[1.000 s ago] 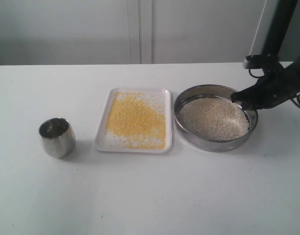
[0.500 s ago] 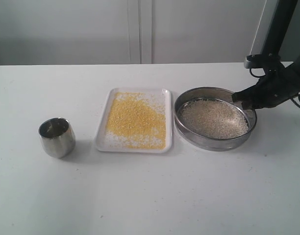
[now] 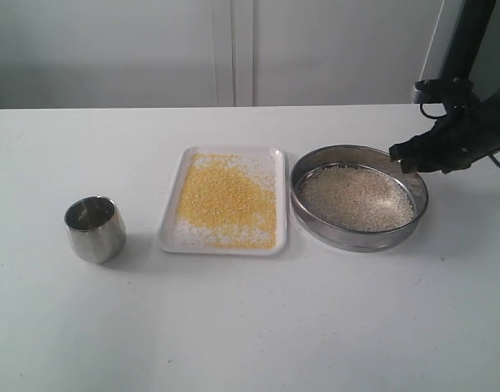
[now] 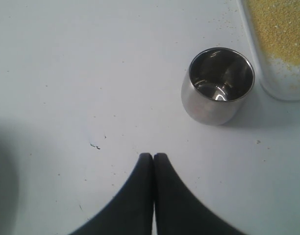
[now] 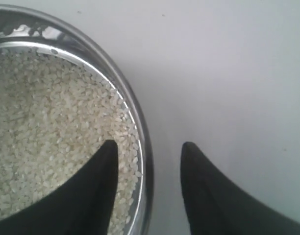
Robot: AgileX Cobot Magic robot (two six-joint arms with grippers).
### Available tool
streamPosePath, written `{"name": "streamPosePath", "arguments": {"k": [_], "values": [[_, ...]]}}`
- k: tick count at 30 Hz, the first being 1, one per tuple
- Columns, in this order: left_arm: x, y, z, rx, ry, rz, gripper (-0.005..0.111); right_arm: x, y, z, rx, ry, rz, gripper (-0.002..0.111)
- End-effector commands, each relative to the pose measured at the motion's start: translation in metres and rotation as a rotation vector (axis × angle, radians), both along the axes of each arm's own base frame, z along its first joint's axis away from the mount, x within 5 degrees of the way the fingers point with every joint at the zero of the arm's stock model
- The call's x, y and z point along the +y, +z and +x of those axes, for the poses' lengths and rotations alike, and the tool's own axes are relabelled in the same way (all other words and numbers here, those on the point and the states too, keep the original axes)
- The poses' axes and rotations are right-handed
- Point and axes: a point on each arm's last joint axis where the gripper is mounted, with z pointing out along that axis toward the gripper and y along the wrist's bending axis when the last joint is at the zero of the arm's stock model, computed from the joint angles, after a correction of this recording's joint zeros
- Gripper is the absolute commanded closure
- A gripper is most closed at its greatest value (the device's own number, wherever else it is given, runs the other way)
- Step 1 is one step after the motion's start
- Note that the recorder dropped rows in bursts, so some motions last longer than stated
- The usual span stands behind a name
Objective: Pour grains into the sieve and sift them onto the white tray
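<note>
The white tray is lying flat near the middle of the worktop, carrying a spread of fine golden-yellow grains with a few off-white ones scattered toward its rim. The sieve is sitting just beside it, on the side toward the worktop's right edge, and is holding the larger off-white grains in an even layer on its mesh. The right end effector is straddling the sieve's rim on the side nearest that right edge. Its jaws are standing apart, one finger over the grains and the other outside the steel ring, gripping nothing. The left end effector is pressing its jaws fully together, empty, above bare worktop near a small steel cup standing upright toward the left edge.
</note>
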Motion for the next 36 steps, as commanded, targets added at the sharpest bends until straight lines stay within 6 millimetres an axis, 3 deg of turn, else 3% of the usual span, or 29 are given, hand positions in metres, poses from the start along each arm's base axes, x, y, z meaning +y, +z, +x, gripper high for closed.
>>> {"name": "streamPosePath", "arguments": {"k": [1, 5, 8, 17, 22, 28, 31, 36], "values": [[-0.001, -0.001, -0.002, 0.004, -0.007, -0.003, 0.107, -0.002, 0.026, -0.004, -0.055, 0.000, -0.008, 0.071], [-0.001, -0.001, -0.002, 0.004, -0.007, -0.003, 0.107, -0.002, 0.048, -0.011, -0.081, 0.036, -0.045, 0.086], [-0.001, -0.001, -0.002, 0.004, -0.007, -0.003, 0.107, -0.001, 0.059, -0.019, -0.062, 0.084, -0.078, 0.108], [-0.001, -0.001, -0.002, 0.004, -0.007, -0.003, 0.107, 0.000, 0.082, -0.047, 0.084, 0.122, -0.112, 0.108], [-0.001, -0.001, -0.002, 0.004, -0.007, -0.003, 0.107, 0.009, 0.098, -0.062, 0.138, 0.158, -0.243, 0.108], [-0.001, -0.001, -0.002, 0.004, -0.007, -0.003, 0.107, 0.023, 0.129, -0.079, 0.109, 0.018, -0.175, 0.108], [-0.001, -0.001, -0.002, 0.004, -0.007, -0.003, 0.107, 0.022, 0.152, -0.104, 0.015, -0.017, -0.158, 0.108], [-0.001, -0.001, -0.002, 0.004, -0.007, -0.003, 0.107, 0.022, 0.166, -0.144, -0.149, -0.040, -0.142, 0.108]]}}
